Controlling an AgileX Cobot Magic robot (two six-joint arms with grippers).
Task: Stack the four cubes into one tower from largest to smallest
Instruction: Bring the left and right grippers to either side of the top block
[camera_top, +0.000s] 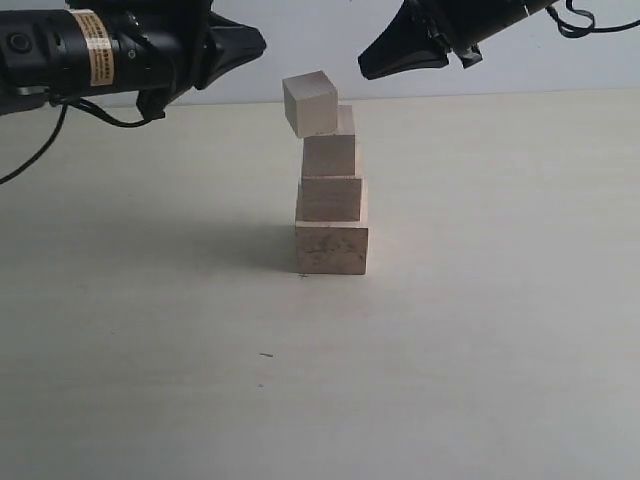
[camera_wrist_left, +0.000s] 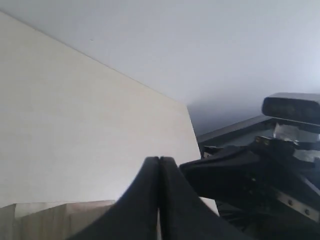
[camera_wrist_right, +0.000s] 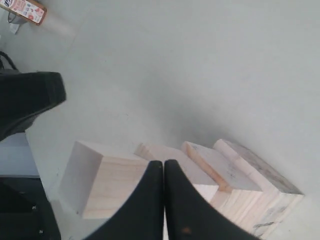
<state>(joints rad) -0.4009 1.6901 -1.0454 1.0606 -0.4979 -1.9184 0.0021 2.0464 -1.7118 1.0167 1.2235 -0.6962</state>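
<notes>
Item: tower, three cubes squared up on the largest cube, standing on the table
Top cube: at the tower's summit, tilted, overhanging its left side, apparently resting on one edge only
Left gripper: clenched, empty, above-left of the tower
Right gripper: clenched, empty, above-right of the tower, clear of it
Handling note: the tilted cube likely needs a gentle grasp, levelling and centring over the tower, then release without nudging the lower tiers

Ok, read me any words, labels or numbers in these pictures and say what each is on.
Yellow label on the left arm: print too small to read.
Red and white label in the right wrist view: blurred, unreadable; what carries it is unclear.
The four cubes: no writing visible.
</notes>
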